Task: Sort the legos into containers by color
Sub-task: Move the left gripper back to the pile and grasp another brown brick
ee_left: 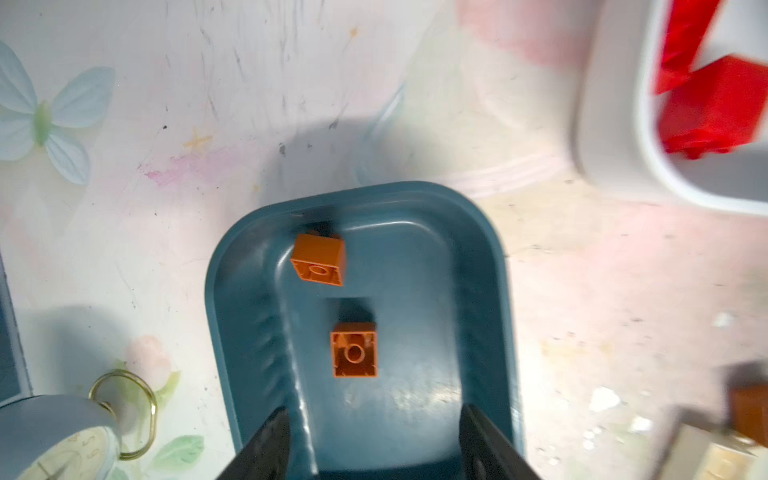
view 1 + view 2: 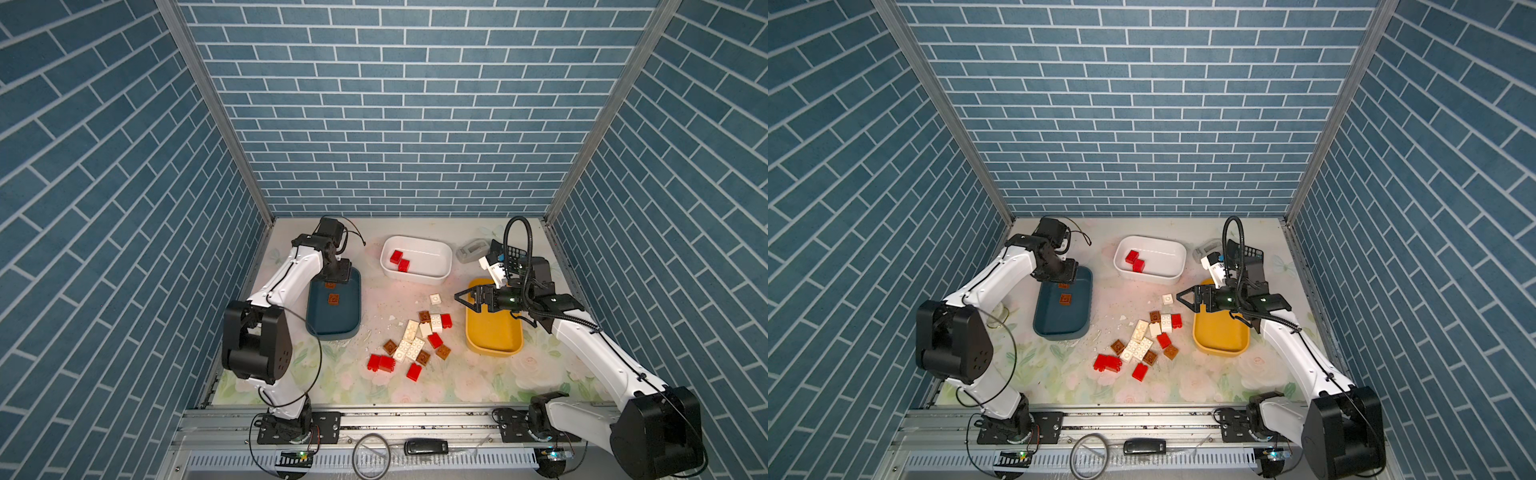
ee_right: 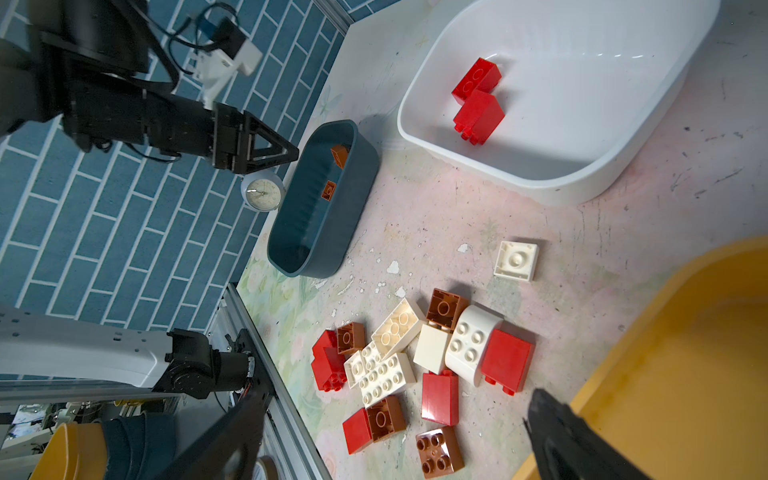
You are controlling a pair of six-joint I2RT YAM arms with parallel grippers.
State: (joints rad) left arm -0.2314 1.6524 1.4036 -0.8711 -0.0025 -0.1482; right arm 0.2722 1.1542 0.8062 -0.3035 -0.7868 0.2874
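Since both claws stand empty, the step in hand looks like the end of a drop, the next pick due. Nearest: pile of bricks [image 2: 415, 340], red, brown and cream, many touching, on the desk [image 2: 374, 386] between the tubs; one cream brick [image 2: 435, 299] lies apart beyond it. Right: yellow tub [image 2: 492, 332], empty; right claw [image 2: 466, 302] over its far corner, jaws wide, holding nothing. Left: teal tub [image 2: 332, 328] with two brown bricks [image 1: 354, 350], one tilted by the end wall; left claw [image 1: 376, 409] above them, jaws parted, nothing between. Farthest: white tub [image 2: 432, 257], two red bricks [image 2: 400, 260] inside. Advice: raise the left claw straight clear of the teal rim before swinging to the pile; take outlying bricks first. Room: bare desk lies before the pile; a clock [image 3: 262, 192] stands just beside the teal tub, away from the pile.
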